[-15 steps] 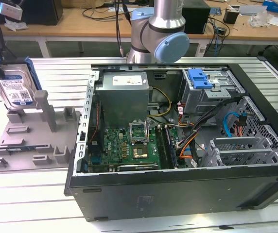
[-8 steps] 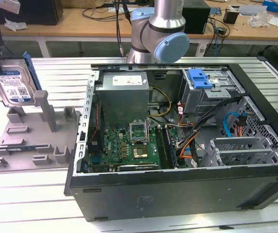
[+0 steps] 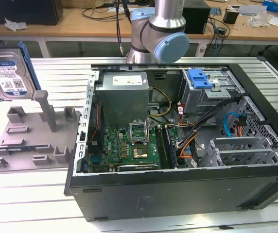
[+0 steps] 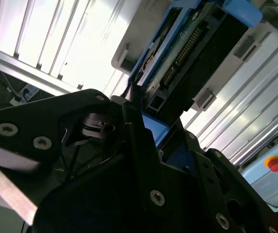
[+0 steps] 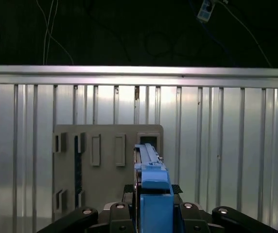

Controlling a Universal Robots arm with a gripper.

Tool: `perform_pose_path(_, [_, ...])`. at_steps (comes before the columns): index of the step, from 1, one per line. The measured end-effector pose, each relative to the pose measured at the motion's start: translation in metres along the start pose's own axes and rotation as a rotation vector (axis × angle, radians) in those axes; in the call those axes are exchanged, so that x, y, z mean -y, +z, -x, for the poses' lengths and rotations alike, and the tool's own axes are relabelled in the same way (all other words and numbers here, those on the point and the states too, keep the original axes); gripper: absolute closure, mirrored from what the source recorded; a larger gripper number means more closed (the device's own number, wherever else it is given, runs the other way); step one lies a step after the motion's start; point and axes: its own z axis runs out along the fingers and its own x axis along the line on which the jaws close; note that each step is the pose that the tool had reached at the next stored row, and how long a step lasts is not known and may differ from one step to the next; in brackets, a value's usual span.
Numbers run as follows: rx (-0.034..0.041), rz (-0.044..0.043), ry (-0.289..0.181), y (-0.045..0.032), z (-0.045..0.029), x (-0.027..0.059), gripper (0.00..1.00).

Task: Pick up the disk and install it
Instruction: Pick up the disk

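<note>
One disk (image 3: 8,73) in hand (image 5: 152,196), outside case (image 3: 178,194)

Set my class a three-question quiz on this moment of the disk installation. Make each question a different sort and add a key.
1. True or false: the disk lies flat inside the open computer case.
2. Multiple choice: what is the end effector gripping? A) the disk B) a bright blue bracket C) an orange cable
3. Fill in: in the exterior view, the disk is held upright over the grey ______ that stands outside the case, on that view's left.

Key:
1. False. It is held up outside the case.
2. A.
3. fixture.
</note>
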Motion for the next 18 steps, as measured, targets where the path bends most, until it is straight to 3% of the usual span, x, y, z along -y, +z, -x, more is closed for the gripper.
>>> perform_pose_path(8, [-0.0085,0.0002,0.0,-0.0282,-0.0008,0.001,0.63])
perform_pose_path(18, [-0.012,0.0004,0.0,-0.0688,-0.0028,0.0026,0.63])
